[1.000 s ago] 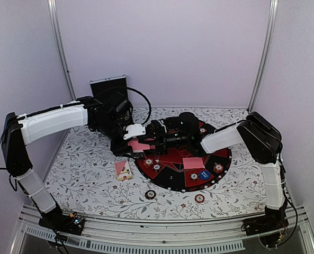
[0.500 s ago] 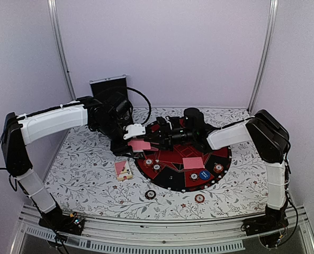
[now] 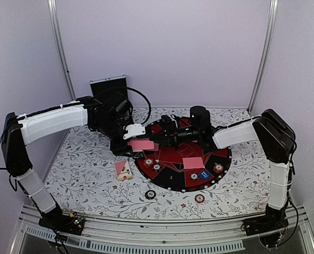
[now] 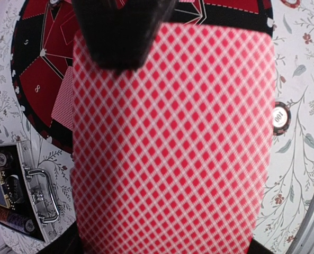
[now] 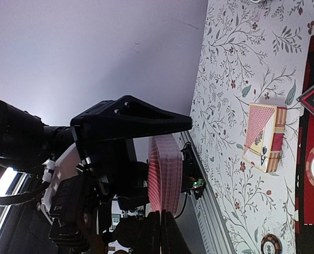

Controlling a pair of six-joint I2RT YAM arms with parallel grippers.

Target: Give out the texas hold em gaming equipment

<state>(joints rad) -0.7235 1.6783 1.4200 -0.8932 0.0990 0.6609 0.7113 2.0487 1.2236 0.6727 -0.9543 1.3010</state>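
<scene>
My left gripper [image 3: 135,143] is shut on a deck of pink-backed playing cards [image 3: 143,144], held above the left rim of the round black and red mat [image 3: 170,182]. In the left wrist view the deck [image 4: 170,143] fills most of the frame. My right gripper [image 5: 161,225] reaches in from the right and is shut on the edge of the deck's top card [image 5: 158,174]. Cards lie on the mat, with striped chips [image 3: 218,168] and a blue button [image 3: 204,174]. The small pink box [image 3: 123,170] lies on the cloth to the mat's left.
A silver-edged black case [image 3: 108,87] stands at the back left. Two loose chips [image 3: 150,194] [image 3: 199,198] lie on the flowered cloth near the front. The metal rail [image 3: 162,233] runs along the near edge.
My right gripper has closed from half open onto the top card's edge. The right arm has drawn back to the right. The left arm has held still with the deck.
</scene>
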